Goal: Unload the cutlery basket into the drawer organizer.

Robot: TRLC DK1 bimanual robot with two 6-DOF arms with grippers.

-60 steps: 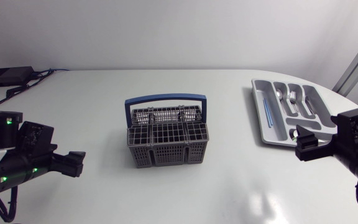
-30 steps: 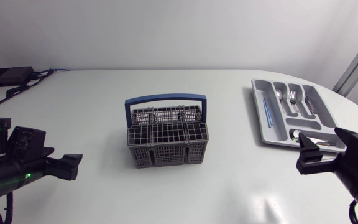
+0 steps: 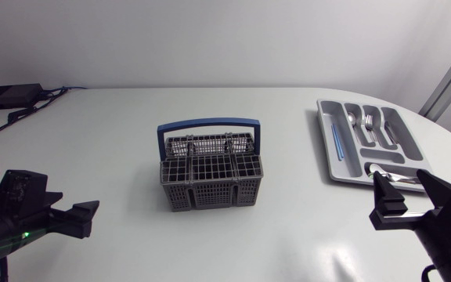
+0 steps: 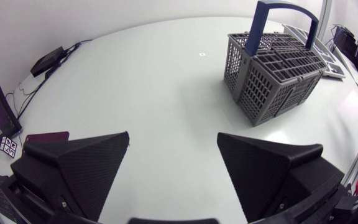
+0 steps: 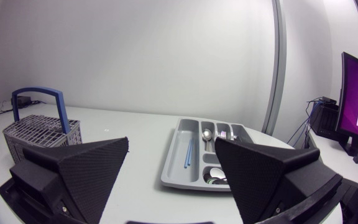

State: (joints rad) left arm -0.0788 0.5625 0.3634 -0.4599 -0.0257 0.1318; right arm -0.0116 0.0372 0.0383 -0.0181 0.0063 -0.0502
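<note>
The grey cutlery basket (image 3: 210,178) with a blue handle (image 3: 207,124) stands at the table's middle; no cutlery shows above its grid lids. The grey drawer organizer (image 3: 329,145) lies at the right and holds a spoon, a fork, a thin blue stick and other cutlery. Near the front left, my left gripper (image 3: 91,211) is open and empty, well short of the basket (image 4: 278,78). At the front right, my right gripper (image 3: 382,205) is open and empty, just in front of the organizer (image 5: 174,163). Its wrist view also shows the basket (image 5: 39,129) far off beside one finger.
A black box (image 3: 9,95) with cables sits at the far left corner. Bare white tabletop (image 3: 288,235) lies between the basket and both grippers.
Both arms have drawn back toward the table's front edge. The left gripper slid down and left, the right gripper down and away from the organizer. Both stayed open.
</note>
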